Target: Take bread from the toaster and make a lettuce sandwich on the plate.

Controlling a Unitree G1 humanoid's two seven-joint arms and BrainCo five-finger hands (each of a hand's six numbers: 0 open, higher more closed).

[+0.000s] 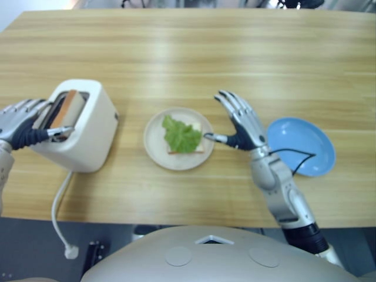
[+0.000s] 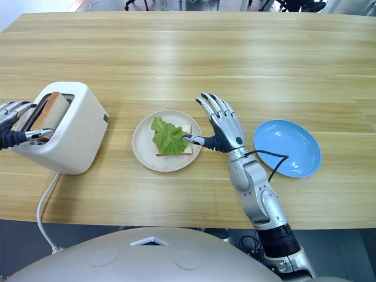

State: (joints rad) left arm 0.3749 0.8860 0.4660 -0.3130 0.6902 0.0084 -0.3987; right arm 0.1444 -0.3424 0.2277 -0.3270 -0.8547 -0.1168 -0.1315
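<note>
Left eye view: left hand (image 1: 23, 126) at toaster (image 1: 94, 135) slot, against bread slice (image 1: 67, 108); no grip yet.
Right eye view: right hand (image 2: 223, 126) splayed, empty, just beside plate (image 2: 141, 144) bearing lettuce (image 2: 167, 136) on bottom slice (image 2: 176, 152).
Risks: slice snagging, tipping toaster; thumb nudging plate.

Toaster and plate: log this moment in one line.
left robot hand at toaster, by slice in slot | right robot hand open beside plate | lettuce on bread on plate | sandwich not yet topped
</note>
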